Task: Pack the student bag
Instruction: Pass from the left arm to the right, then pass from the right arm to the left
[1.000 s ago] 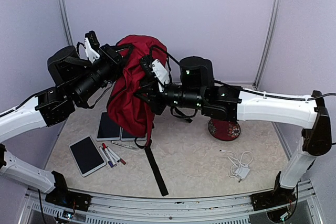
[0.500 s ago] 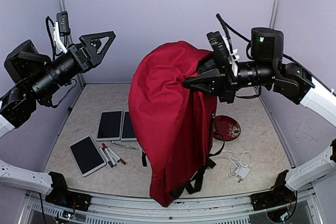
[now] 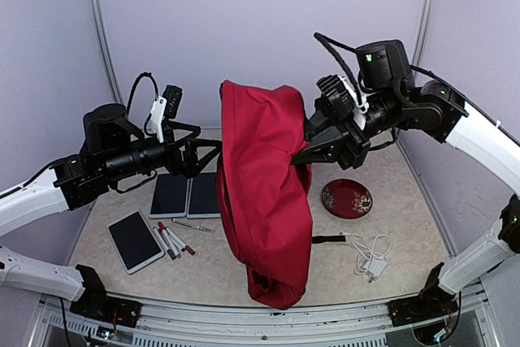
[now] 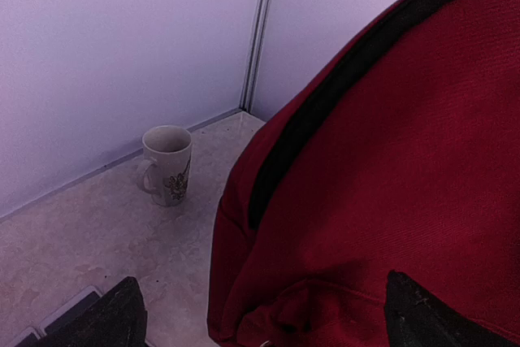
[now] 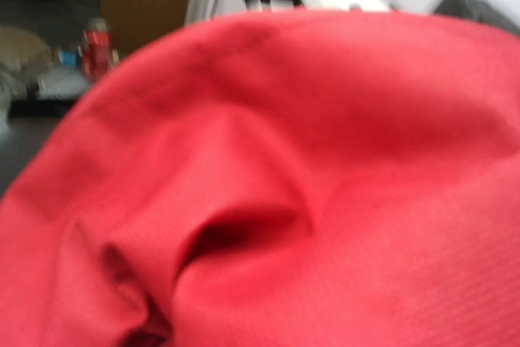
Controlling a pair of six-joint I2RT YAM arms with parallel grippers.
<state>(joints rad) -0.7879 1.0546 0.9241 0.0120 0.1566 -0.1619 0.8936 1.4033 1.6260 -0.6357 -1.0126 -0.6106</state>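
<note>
In mid-frame, student bag (image 3: 268, 201): I hang it upright for loading
Right gripper (image 3: 302, 152): clamped on its fabric
Left gripper (image 3: 205, 158): spread wide, empty

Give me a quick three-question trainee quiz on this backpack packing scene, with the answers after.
1. True or false: the left gripper is clamped on the red backpack.
2. Which one holds the backpack upright: A, the left gripper, or B, the right gripper?
3. Fill in: between the white tablet and the backpack lie several ____.
Key: 1 false, the left gripper is open; 2 B; 3 markers.
</note>
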